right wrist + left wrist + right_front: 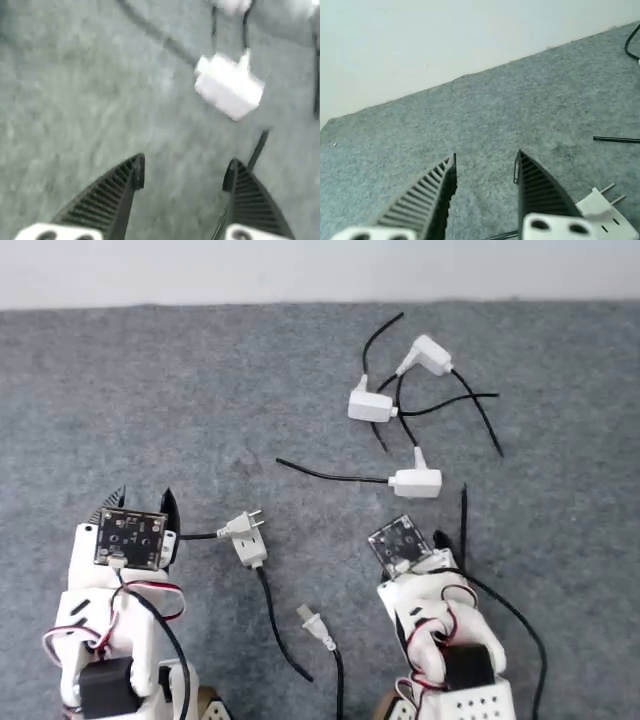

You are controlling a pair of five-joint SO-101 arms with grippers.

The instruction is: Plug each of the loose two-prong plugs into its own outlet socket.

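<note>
Left gripper [485,167] is partly open, empty; from above, the white plug [245,532] lies just beside it at three o'clock. Right gripper [184,167], spread wider, has a socket [415,482] at twelve. Pickup pending: left likely must pinch the plug's body.

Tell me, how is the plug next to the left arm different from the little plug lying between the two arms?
The big plug beside the left gripper has a chunky white body; the little plug is slimmer. In the high view the big plug's prongs point toward the far right, the little plug's toward the far left. Both have two prongs and a black cord, and lie loose on the grey carpet.
</note>
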